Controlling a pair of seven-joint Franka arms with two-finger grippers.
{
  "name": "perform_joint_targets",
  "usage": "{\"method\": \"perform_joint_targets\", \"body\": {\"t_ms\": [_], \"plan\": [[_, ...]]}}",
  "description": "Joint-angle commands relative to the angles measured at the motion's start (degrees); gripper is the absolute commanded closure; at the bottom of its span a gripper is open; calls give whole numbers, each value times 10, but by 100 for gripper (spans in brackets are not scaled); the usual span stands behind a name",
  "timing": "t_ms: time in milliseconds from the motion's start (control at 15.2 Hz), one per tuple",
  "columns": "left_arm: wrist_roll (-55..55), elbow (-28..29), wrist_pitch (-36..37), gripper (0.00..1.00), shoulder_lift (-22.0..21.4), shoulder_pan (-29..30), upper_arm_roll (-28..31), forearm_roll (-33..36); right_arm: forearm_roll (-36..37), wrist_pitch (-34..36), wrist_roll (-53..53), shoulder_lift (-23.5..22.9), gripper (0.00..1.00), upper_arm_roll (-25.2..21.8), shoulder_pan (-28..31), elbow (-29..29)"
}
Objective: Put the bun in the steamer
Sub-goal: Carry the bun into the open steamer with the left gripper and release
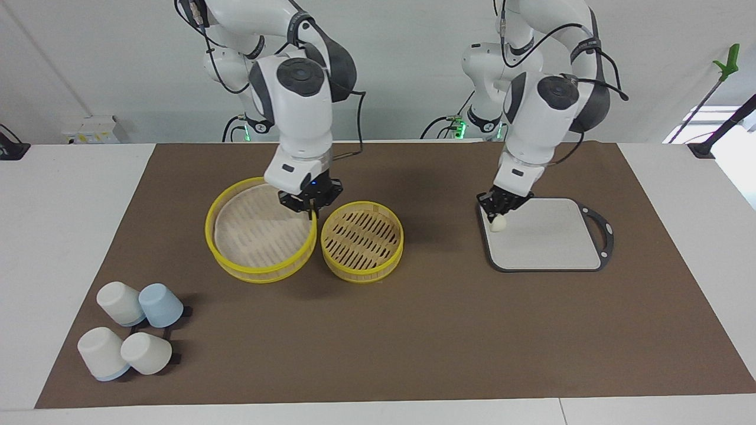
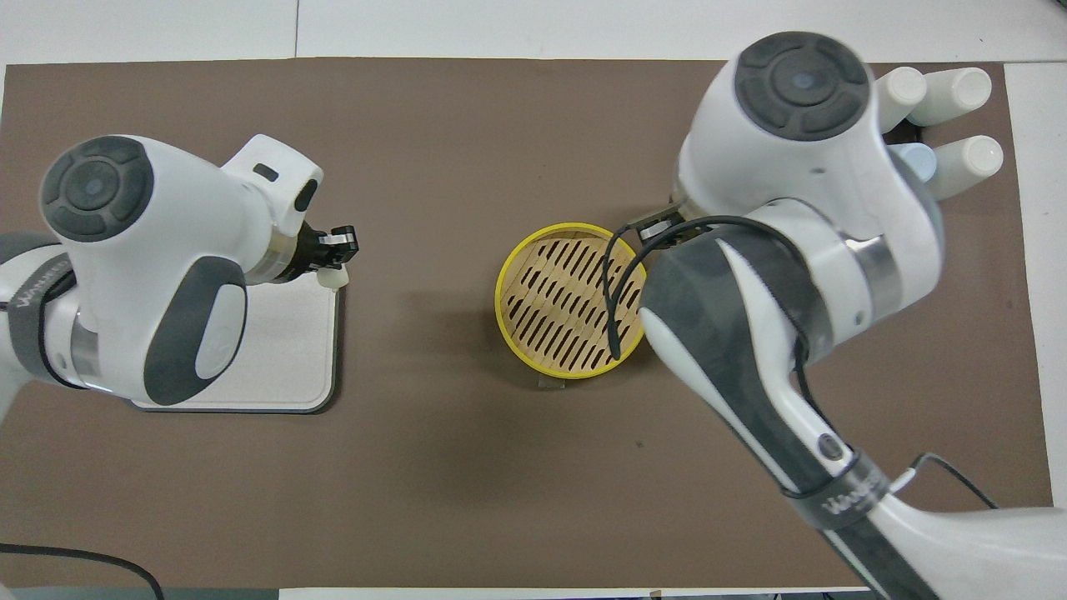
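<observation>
The steamer is split in two. Its lower tier (image 1: 362,241) stands on the brown mat in the middle, its slatted floor bare; it also shows in the overhead view (image 2: 569,308). My right gripper (image 1: 311,213) is shut on the rim of the upper tier (image 1: 260,239) and holds it raised and tilted beside the lower tier, toward the right arm's end. The right arm hides that tier in the overhead view. My left gripper (image 1: 499,213) is shut on the bun (image 1: 499,223) and holds it over the grey board's corner closest to the steamer. The bun also shows in the overhead view (image 2: 333,278).
The grey rectangular board (image 1: 555,236) lies toward the left arm's end of the table. Several white and blue cups (image 1: 133,330) stand at the right arm's end, farther from the robots. A brown mat (image 1: 413,330) covers the table.
</observation>
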State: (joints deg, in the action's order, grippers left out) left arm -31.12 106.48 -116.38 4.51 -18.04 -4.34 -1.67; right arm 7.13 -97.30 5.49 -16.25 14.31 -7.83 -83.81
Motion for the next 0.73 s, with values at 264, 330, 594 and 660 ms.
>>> {"method": "perform_joint_targets", "body": {"t_ms": [264, 330, 594, 660], "plan": [[-165, -121, -22, 85, 113, -163, 12, -23, -20, 18, -106, 62, 100, 7, 93, -72], [-176, -122, -37, 85, 121, -177, 12, -23, -20, 16, -106, 65, 100, 7, 97, -79], [-228, -170, -82, 85, 229, -220, 13, 28, -20, -6, -108, 82, 100, 6, 106, -119], [-228, -164, -105, 85, 233, -221, 13, 32, -20, -10, -108, 83, 100, 6, 106, -122]]}}
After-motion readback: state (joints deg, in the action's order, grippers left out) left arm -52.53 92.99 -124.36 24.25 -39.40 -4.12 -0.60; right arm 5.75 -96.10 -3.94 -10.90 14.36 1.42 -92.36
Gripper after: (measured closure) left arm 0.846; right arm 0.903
